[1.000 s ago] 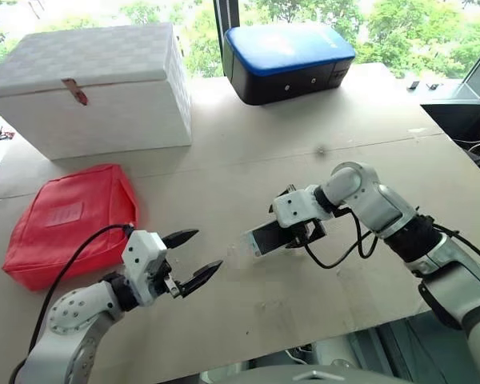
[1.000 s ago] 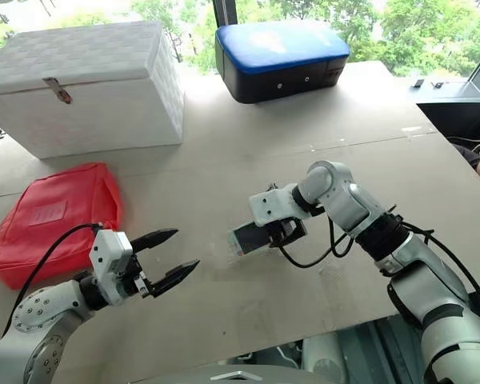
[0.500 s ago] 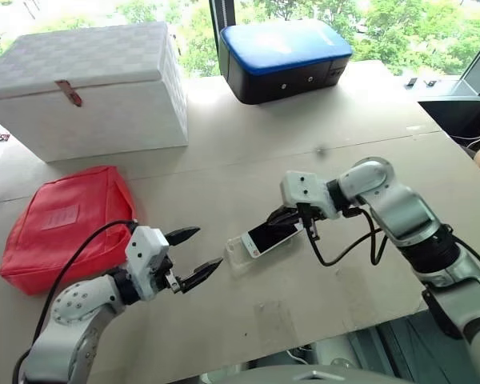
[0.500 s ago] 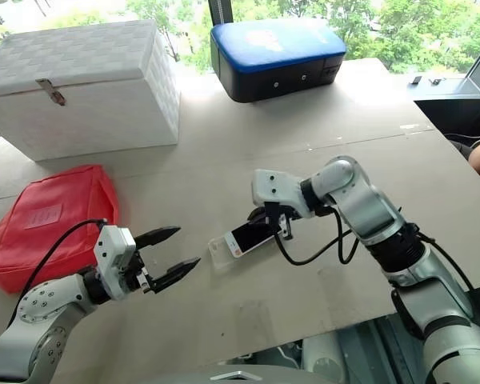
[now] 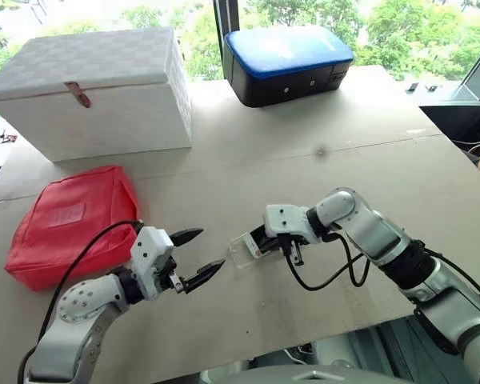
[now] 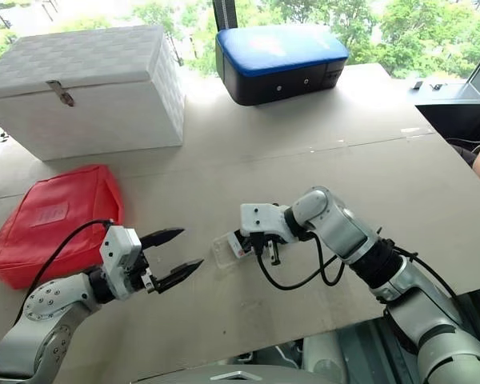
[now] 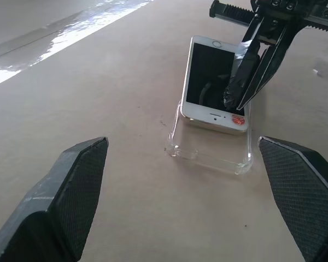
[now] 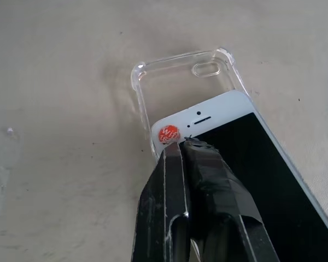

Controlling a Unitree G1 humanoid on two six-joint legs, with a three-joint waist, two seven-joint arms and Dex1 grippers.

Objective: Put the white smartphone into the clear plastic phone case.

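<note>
The right gripper (image 8: 180,143), which a second ago was open above the white smartphone (image 7: 210,82), now has its black fingers pressed together with their tips on the phone's screen. The phone lies on the desk, its speaker end overlapping the clear plastic phone case (image 7: 210,155) ahead of the fingertips, only partly inside the rim.

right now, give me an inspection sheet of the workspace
surface: brown board table.
job's things: white smartphone partly slid into the clear plastic phone case, top end in, not seated.
clutter: red pouch, white box, blue-topped case.
grippers: right gripper shut, tips on the phone's screen; left gripper open, apart from the case.
cables: black cable at the right wrist.
surroundings: window, trees.
</note>
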